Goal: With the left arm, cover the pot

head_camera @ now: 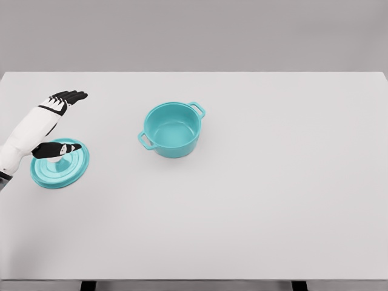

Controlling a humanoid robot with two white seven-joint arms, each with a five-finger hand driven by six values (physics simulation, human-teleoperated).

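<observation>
A broad, pale grey rectangular worktop (254, 206) fills nearly the whole head view, its far edge running straight beneath a plain grey wall and its near edge crossing just above the bottom of the picture, with wide bare surface across the right half and the front. A white jointed left arm (27, 134) enters from the lower left edge and angles up and to the right over the worktop's left margin. The round teal enamel pot (173, 130) with two loop handles stands upright and uncovered a little left of centre, well apart from the arm, one handle pointing to the far right and the other to the near left. The flat teal round lid (60, 167) with its pale knob lies on the worktop near the left edge, well to the left of the pot. The left hand (60, 121), black-fingered, is held open above the lid, fingers stretched toward the right, thumb extended over the knob, grasping nothing.
</observation>
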